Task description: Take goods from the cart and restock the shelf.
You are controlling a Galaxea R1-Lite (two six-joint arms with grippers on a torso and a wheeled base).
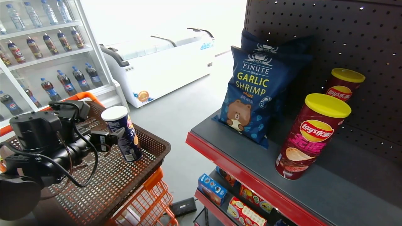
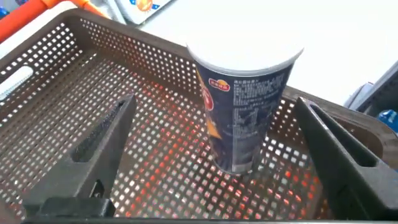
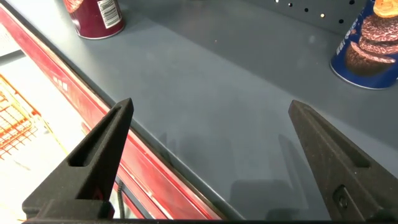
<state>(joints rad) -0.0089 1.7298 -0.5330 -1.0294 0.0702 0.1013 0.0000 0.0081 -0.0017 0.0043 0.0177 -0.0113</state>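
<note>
A dark blue chip can (image 1: 124, 135) with a white lid stands upright in the brown mesh basket (image 1: 157, 142) on top of the orange cart (image 1: 150, 201). My left gripper (image 1: 114, 138) is at the can's side, open. In the left wrist view the can (image 2: 239, 106) stands between the spread fingers (image 2: 102, 140) of that gripper (image 2: 214, 104), without touching them. My right gripper (image 3: 211, 107) hangs open over the grey shelf board (image 3: 236, 112), holding nothing. A red can (image 3: 93, 15) and a blue can (image 3: 367, 50) stand farther off on that board.
On the shelf (image 1: 314, 194) stand two red cans with yellow lids (image 1: 311, 135) (image 1: 344, 83) and blue garlic shrimp bags (image 1: 251, 94) against a black pegboard (image 1: 345, 31). Boxed goods (image 1: 213, 188) fill the lower shelf. A bottle fridge (image 1: 47, 62) and a chest freezer (image 1: 163, 66) stand behind.
</note>
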